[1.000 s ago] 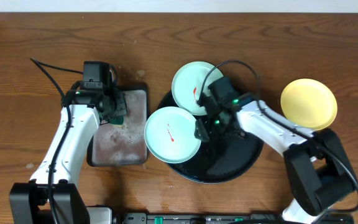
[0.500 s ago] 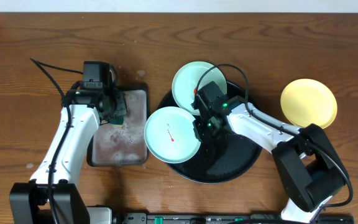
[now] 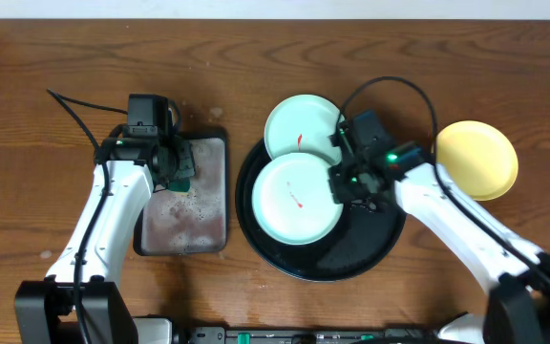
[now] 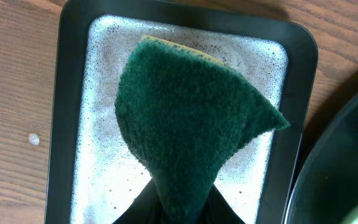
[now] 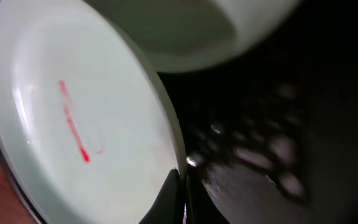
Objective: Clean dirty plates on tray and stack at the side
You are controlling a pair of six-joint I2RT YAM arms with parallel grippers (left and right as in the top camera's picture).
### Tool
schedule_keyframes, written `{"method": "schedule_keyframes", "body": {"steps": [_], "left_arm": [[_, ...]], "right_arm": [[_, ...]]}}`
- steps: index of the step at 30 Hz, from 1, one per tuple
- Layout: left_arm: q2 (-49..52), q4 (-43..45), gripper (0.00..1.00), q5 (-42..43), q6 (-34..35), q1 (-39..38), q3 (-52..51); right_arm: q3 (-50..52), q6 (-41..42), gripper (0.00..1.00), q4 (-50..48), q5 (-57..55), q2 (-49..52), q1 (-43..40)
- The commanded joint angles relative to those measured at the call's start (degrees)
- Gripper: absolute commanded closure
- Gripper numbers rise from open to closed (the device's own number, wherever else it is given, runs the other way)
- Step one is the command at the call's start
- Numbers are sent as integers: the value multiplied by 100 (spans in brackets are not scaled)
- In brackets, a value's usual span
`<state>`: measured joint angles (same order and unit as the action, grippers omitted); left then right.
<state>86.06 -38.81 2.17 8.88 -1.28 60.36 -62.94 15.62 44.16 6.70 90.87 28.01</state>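
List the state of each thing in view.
Near mint plate: smeared, lifted above black tray.
Far mint plate: smeared, overhanging tray rim.
Yellow plate: on table, off tray.
Sponge: hanging over foamy grey tray.
Left gripper: shut on sponge.
Right gripper: shut on near mint plate.

L gripper (image 4: 182, 208) clamped on sponge (image 4: 191, 118); R gripper (image 5: 182, 186) pinching plate (image 5: 86, 124) rim

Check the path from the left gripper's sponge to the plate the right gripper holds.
Nothing visible blocks it: between the sponge and the held plate lie only the grey tray's edge and the black tray's low rim.
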Motion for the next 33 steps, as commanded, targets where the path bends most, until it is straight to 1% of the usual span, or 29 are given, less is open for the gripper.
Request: {"method": "schedule_keyframes", "body": {"steps": [1, 6, 20, 21, 22, 23, 25, 27, 29, 30, 33], "left_arm": [[44, -15, 84, -96, -94, 24, -52], [44, -15, 84, -96, -94, 24, -52], [44, -15, 84, -96, -94, 24, -52], [44, -15, 84, -96, -94, 24, -52], [44, -15, 84, -96, -94, 24, -52], [44, -15, 84, -96, -94, 24, -52], [44, -15, 84, -96, -94, 24, -52], [44, -17, 84, -96, -94, 24, -52], [44, -17, 84, -96, -94, 24, -52], [44, -17, 84, -96, -94, 24, -52], [44, -15, 84, -96, -94, 24, -52]], "right_arm": [[-15, -125, 99, 295, -555, -96, -111], [17, -131, 99, 625, -566, 138, -114], [24, -131, 99, 382, -623, 1440, -120], [24, -131, 97, 356, -623, 1471, -120], [24, -131, 91, 328, -623, 1480, -120], [24, -131, 88, 295, -621, 1480, -120], [24, -131, 87, 238, -623, 1480, -120], [24, -131, 79, 186, -621, 1480, -120], [24, -131, 74, 168, -621, 1480, -120], [24, -129, 73, 168, -621, 1480, -120], [35, -129, 77, 170, -621, 1480, -120]]}}
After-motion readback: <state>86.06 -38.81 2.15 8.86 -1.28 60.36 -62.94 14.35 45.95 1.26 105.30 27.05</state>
